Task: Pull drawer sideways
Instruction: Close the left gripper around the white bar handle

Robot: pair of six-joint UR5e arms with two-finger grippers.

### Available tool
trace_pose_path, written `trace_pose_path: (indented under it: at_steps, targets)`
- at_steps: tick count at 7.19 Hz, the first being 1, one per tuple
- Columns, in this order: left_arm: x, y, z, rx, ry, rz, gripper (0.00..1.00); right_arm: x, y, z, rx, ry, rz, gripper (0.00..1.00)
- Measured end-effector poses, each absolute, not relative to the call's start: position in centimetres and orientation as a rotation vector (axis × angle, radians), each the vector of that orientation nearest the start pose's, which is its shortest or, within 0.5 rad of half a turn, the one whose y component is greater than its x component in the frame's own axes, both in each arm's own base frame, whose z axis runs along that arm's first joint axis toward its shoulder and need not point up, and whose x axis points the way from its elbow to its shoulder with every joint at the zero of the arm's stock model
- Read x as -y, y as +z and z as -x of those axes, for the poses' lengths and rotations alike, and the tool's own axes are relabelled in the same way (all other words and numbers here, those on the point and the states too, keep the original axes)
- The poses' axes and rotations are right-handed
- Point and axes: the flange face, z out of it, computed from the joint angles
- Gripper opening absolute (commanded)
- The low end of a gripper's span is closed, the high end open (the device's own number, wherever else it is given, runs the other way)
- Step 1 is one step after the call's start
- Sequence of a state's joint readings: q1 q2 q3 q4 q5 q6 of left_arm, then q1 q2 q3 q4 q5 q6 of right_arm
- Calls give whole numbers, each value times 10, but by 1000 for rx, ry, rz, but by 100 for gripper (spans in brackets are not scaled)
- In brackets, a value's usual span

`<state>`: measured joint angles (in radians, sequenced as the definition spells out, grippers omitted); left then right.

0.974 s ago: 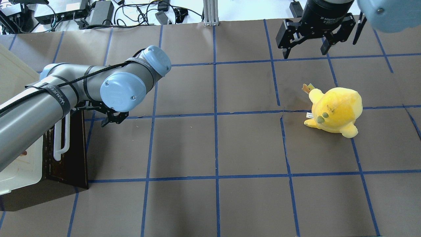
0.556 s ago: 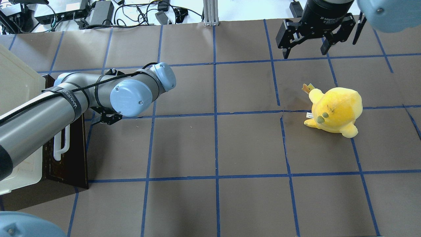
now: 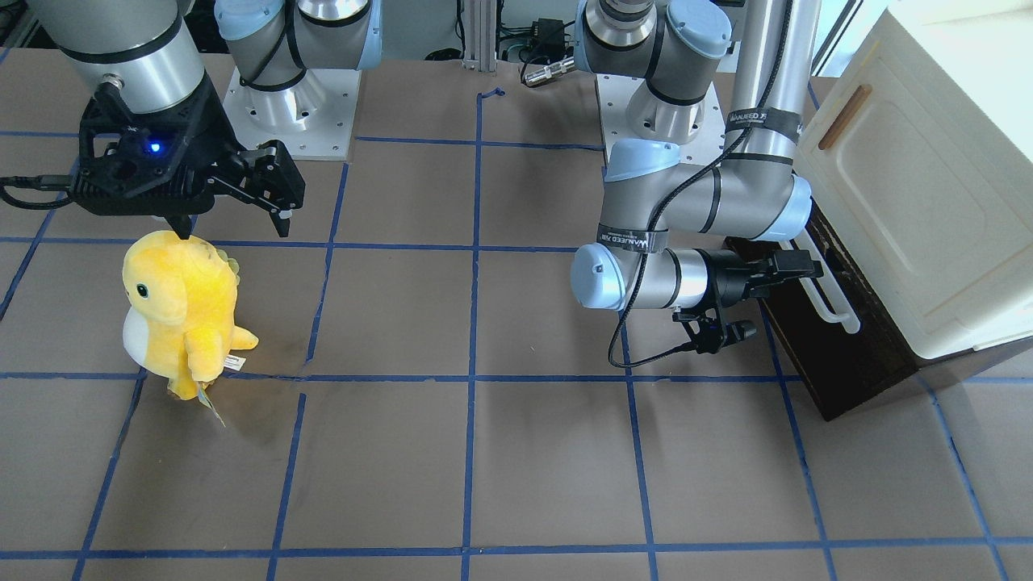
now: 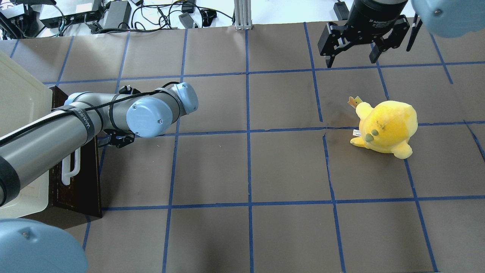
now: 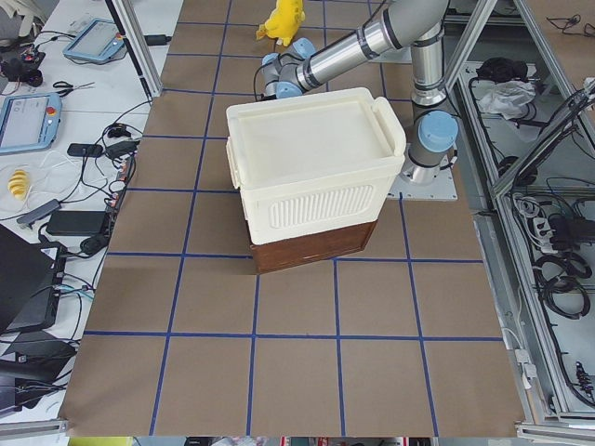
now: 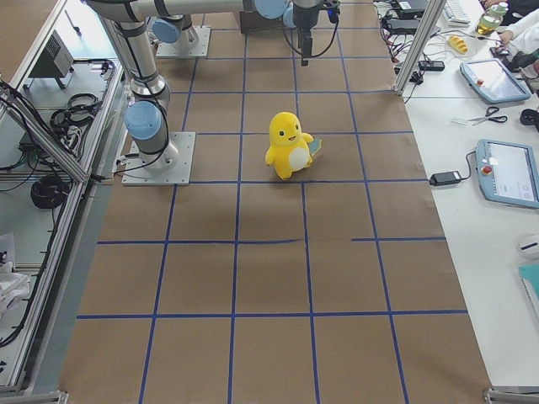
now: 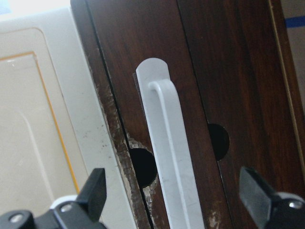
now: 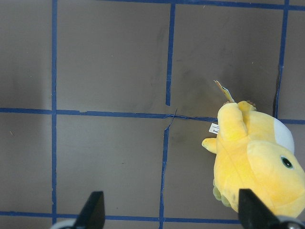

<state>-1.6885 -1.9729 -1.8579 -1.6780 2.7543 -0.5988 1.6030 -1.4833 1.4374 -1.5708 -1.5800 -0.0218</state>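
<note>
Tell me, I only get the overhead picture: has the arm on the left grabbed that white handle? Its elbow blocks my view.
Observer: Not yet. The left wrist camera shows the left arm's jaws open, with the white bar handle between them, touching neither.
Visitor: What's the pale box above the drawer?
Observer: The front-facing camera shows a cream-white plastic storage box with a small brown fitting.

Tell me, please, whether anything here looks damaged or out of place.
Two things. The drawer front has chipped, pale-scuffed wood along the seam beside its white bar handle. The blue tape on the table is broken and frayed at a crossing near the yellow plush toy.
</note>
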Motion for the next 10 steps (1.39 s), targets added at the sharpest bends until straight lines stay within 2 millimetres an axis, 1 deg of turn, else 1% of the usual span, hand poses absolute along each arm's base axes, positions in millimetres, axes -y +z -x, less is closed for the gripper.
trace_pose_path:
  at_steps: [3, 4, 5, 6, 7, 9, 10]
  targets:
    - [497, 197, 88, -1827, 304, -43, 99, 529, 509, -150, -3149, -72, 84, 100]
    - [495, 196, 83, -1808, 300, -42, 83, 529, 509, -149, -3149, -73, 84, 100]
    - [495, 194, 80, -1795, 296, -40, 62, 529, 509, -149, -3149, -73, 84, 100]
    - [494, 193, 77, -1791, 296, -37, 47, 529, 509, -149, -3149, -73, 84, 100]
    - [494, 193, 76, -1792, 300, -33, 37, 529, 509, -149, -3149, -73, 85, 100]
    - [494, 191, 76, -1795, 306, -31, 27, 529, 509, -149, -3149, -73, 85, 100]
    - [493, 190, 76, -1798, 310, -28, 18, 529, 509, -149, -3149, -72, 85, 100]
